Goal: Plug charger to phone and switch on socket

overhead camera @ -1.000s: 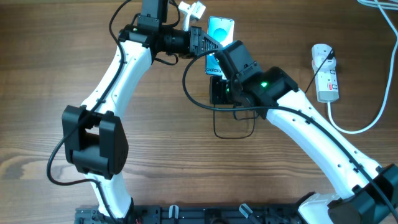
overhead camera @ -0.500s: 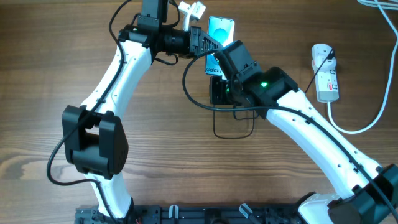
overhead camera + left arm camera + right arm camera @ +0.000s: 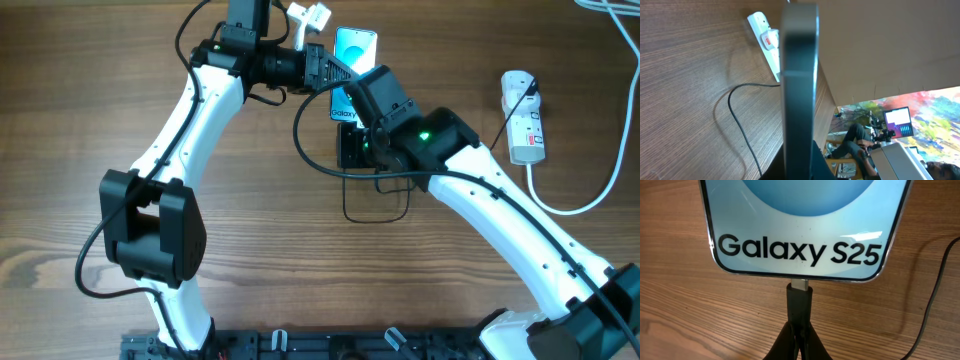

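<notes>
A brown wooden table (image 3: 480, 40) fills the overhead view, and the left wrist camera catches a cluttered room with a lit monitor (image 3: 897, 120) beyond the table's edge.

The phone (image 3: 356, 45) is at the far middle of the table. The left gripper (image 3: 335, 68) is clamped on its left side. In the left wrist view the phone appears edge-on as a grey slab standing straight up the frame.

The right gripper (image 3: 799, 332) comes in from the near right, its fingers pinched tight around the dark connector (image 3: 800, 305) of the charger (image 3: 375, 205). The connector's metal tip meets the middle of the phone's lower edge, just under the "Galaxy S25" lettering, and a sliver of metal shows between the plug body and the phone. The charger's thin black cable hangs in a loop above the wood nearer than the phone, under the right arm.

The socket (image 3: 525, 118) lies well apart from the phone, on the far right of the table. It has a red mark on its top. Its thick white lead (image 3: 590, 200) curves away along the right side.
</notes>
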